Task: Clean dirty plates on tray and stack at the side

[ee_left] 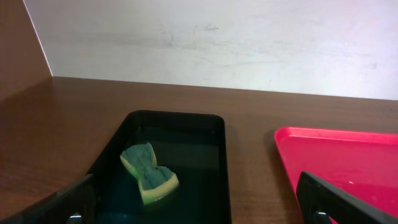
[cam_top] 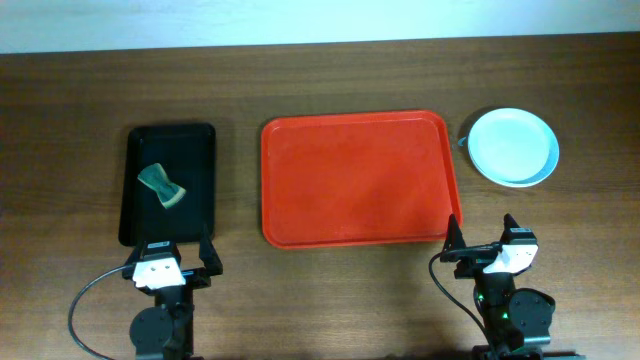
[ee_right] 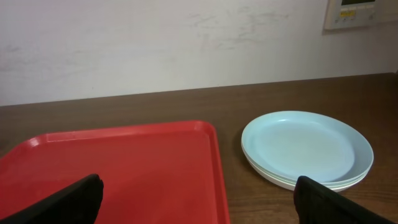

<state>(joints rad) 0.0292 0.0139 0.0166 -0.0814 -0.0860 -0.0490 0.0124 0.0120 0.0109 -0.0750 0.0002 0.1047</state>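
Observation:
The red tray [cam_top: 355,180] lies bare in the middle of the table; it also shows in the left wrist view [ee_left: 348,162] and the right wrist view [ee_right: 124,165]. The plates [cam_top: 513,146] sit in one stack on the table right of the tray, the pale blue one on top; the stack also shows in the right wrist view [ee_right: 306,148]. My left gripper [cam_top: 170,262] is open and empty at the near end of the black tray. My right gripper [cam_top: 490,248] is open and empty near the red tray's front right corner.
A smaller black tray [cam_top: 170,185] lies left of the red tray and holds a green and yellow sponge [cam_top: 162,186]; the sponge also shows in the left wrist view [ee_left: 148,171]. A white wall runs along the table's far edge.

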